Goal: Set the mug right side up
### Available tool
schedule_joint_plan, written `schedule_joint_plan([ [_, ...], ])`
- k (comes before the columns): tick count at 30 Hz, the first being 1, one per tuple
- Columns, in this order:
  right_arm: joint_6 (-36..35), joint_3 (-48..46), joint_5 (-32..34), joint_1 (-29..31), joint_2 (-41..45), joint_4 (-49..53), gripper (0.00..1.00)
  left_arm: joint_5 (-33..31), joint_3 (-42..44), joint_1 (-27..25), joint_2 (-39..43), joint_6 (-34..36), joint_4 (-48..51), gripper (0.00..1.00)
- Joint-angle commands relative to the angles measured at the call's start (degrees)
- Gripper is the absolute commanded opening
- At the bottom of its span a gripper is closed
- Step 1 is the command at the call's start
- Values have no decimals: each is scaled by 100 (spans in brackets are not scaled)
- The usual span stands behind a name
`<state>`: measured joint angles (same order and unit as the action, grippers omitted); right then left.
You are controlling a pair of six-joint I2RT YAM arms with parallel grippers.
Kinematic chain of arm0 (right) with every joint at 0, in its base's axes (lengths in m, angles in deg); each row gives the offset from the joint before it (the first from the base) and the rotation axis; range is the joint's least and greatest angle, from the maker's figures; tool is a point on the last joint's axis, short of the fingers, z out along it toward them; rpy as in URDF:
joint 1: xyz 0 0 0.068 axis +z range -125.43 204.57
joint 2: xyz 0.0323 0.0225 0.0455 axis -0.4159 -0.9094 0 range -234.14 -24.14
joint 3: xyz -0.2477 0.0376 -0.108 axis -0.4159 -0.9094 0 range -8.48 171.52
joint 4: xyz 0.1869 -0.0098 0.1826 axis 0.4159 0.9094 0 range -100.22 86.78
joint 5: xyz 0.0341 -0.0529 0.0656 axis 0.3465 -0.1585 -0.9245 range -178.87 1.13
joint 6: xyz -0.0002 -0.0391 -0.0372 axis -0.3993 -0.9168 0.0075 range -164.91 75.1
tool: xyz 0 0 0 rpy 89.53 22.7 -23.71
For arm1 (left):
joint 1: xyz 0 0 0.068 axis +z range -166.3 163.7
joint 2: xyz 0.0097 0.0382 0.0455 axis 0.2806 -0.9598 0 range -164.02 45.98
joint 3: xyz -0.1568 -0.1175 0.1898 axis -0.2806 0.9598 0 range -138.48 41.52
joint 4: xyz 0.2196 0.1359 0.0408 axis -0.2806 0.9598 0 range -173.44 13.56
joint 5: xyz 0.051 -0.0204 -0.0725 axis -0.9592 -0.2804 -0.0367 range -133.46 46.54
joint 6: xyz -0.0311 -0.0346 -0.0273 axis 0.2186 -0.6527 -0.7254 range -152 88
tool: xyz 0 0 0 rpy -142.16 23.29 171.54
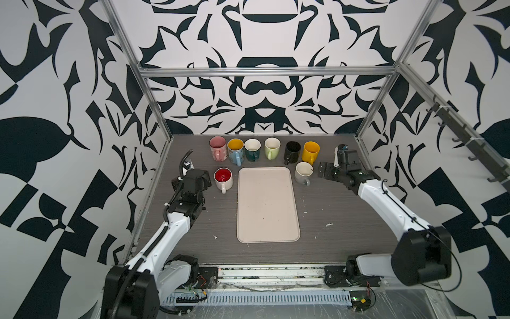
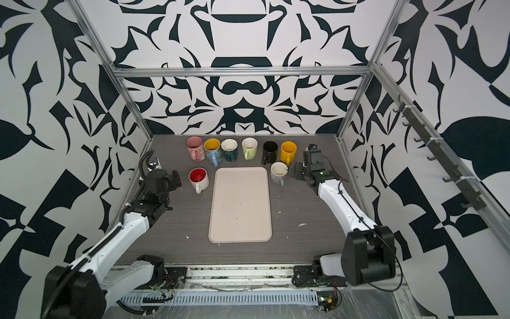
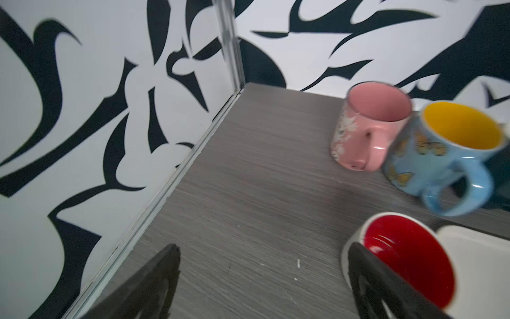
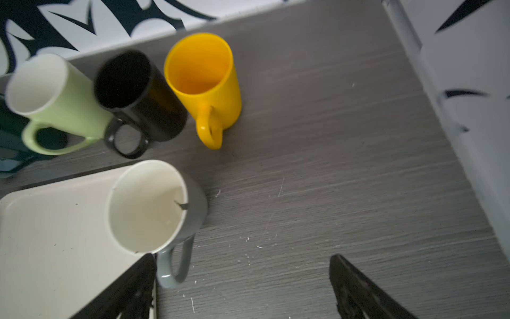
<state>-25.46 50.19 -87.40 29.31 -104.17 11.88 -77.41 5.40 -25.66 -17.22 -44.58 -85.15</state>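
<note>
Right pincer (image 4: 244,258) wide open, empty; grey ceramic mug with white inside (image 4: 143,204) upright just beside one finger. Left pincer (image 3: 265,248) likewise, beside upright red-lined white ceramic mug (image 3: 408,256). Retreat straight, clear of handles.

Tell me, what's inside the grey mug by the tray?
The grey mug looks empty: only white inside, a dark chip at the rim. Its own wall hides part of the bottom.

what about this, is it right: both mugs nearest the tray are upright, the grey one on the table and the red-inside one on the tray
Not quite. The red-inside mug stands upright on the table just left of the tray, not on it, as both top views show. The grey mug is upright on the table, as you said.
</note>
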Motion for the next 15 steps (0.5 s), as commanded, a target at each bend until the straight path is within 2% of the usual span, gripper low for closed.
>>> schedule_joint_plan([
  [1, 339, 312, -890, -492, -397, 161, 100, 715, -142, 706, -426, -495, -59, 100],
  [3, 264, 301, -769, -643, -637, 61, 100, 768, -42, 879, -589, -516, -354, 100],
  [9, -184, -104, 338, -684, -1002, -612, 100, 878, 564, 1181, -936, -493, -1760, 100],
  [15, -425, -352, 889, -703, -1418, -1312, 100, 1065, 366, 1477, -2179, -318, -2362, 100],
])
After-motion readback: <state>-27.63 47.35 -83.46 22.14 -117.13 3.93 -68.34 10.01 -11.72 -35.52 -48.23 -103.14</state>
